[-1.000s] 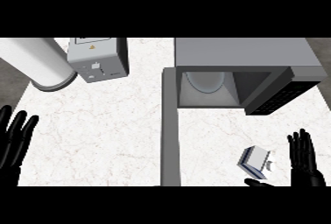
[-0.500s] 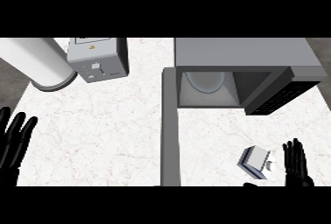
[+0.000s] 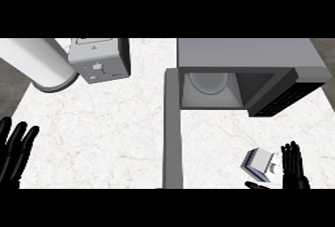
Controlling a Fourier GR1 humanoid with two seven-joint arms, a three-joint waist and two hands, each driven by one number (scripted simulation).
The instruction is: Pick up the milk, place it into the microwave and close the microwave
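Note:
The milk point(image 3: 259, 164), a small white and blue carton, stands on the counter near the front right edge. My right hand point(image 3: 294, 170) is just to its right, open with fingers straight up, thumb reaching below the carton without holding it. The microwave point(image 3: 245, 75) stands at the back right with its door point(image 3: 173, 128) swung open toward me; a white plate point(image 3: 209, 83) shows inside. My left hand point(image 3: 14, 154) rests open at the lower left edge, fingers up.
A grey toaster point(image 3: 99, 61) stands at the back, left of the microwave. A large white cylinder point(image 3: 36, 63) stands at the back left corner. The open door stretches down the counter's point(image 3: 98, 133) middle, between the two hands.
My right hand has shifted left, closing in on the milk carton. The left hand has barely moved.

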